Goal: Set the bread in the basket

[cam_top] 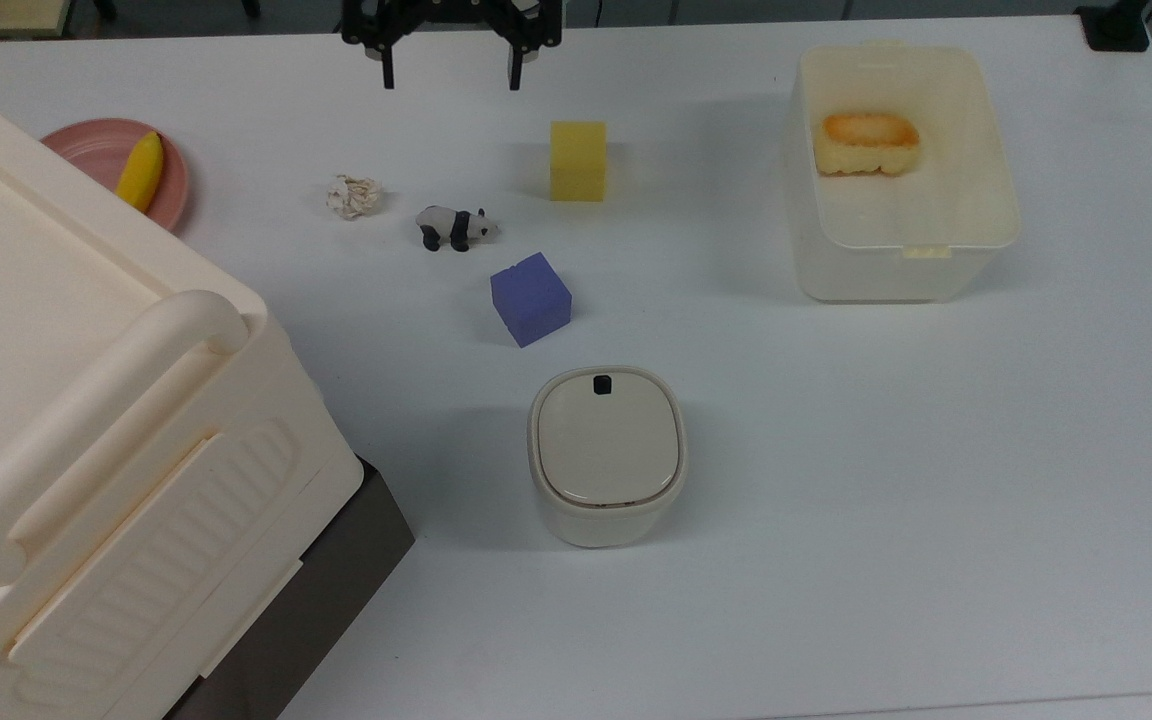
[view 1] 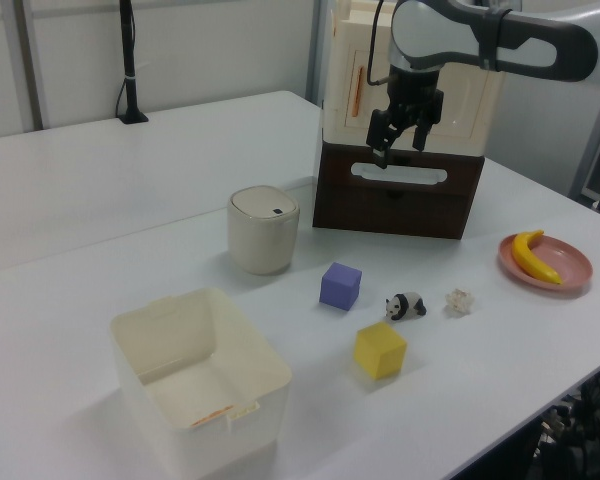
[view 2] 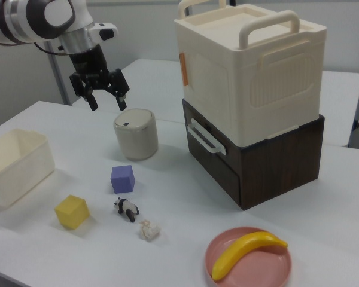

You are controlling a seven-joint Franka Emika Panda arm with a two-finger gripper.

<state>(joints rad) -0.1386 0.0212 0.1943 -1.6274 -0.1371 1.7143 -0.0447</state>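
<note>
The bread [cam_top: 866, 143] is seen lying inside the basket [cam_top: 996, 225], at the top view's right. Going left to right in the top view, the gripper [cam_top: 449, 72] is found high up with fingers spread apart and nothing held, then the yellow block [cam_top: 577, 160], then the basket. The job looks done, so no further move seems needed.

In the top view the gripper [cam_top: 448, 75] is cut by the upper edge, so just its two fingers [cam_top: 388, 70] show. The big cream box [cam_top: 86, 420] runs off the top view's left and bottom edges. In the left view the basket [view 1: 195, 375] wall hides nearly all the bread [view 1: 215, 412], leaving an orange sliver. The right view's left edge crops the basket.
</note>
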